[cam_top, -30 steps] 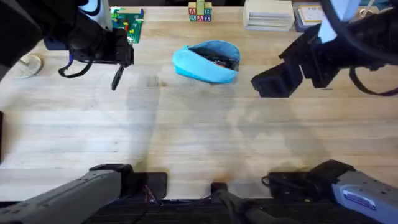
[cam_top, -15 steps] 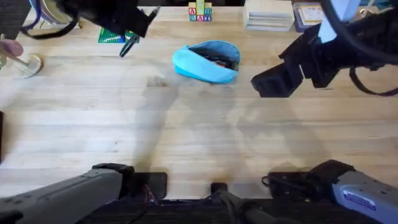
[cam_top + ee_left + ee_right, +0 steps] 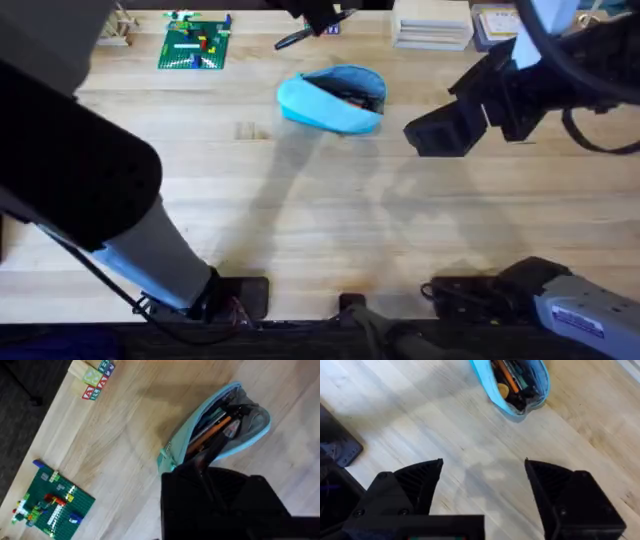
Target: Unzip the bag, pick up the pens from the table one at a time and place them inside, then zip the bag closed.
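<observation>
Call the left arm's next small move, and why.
Probably ease the left end effector toward the bag and lower the black pen into its open mouth. The pen is gripped and hangs just behind the unzipped bag. The orange pen already lies inside.

Even, fairly bright light falls from above on the table, with no glare. Soft diffuse shadows of the arms spread across the middle planks. The left arm, close under the overhead camera, is large, dark and blurred. Wrist views look slightly soft.
</observation>
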### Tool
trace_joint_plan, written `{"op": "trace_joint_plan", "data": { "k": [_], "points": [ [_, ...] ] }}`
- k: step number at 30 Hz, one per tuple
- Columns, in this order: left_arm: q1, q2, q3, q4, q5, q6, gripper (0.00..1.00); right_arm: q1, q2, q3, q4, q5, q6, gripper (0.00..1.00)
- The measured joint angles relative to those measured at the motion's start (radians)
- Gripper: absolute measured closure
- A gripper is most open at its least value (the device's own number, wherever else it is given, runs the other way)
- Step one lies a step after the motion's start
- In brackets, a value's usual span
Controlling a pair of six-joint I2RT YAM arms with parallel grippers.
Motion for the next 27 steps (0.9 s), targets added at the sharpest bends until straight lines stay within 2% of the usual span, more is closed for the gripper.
{"op": "trace_joint_plan", "data": {
  "k": [4, 8, 23, 27],
  "points": [
    [-0.044, 0.020, 0.001, 0.043, 0.003, 0.005, 0.959, 0.000, 0.000, 0.000, 0.000, 0.000, 0.000, 0.004],
    [-0.065, 0.063, 0.002, 0.058, 0.013, 0.007, 0.959, 0.000, 0.000, 0.000, 0.000, 0.000, 0.000, 0.004],
    [-0.071, 0.152, 0.002, 0.102, 0.075, 0.007, 0.958, 0.000, 0.000, 0.000, 0.000, 0.000, 0.000, 0.003],
    [-0.078, 0.173, 0.003, 0.103, 0.111, -0.005, 0.958, 0.000, 0.000, 0.000, 0.000, 0.000, 0.000, 0.004]
  ]
}}
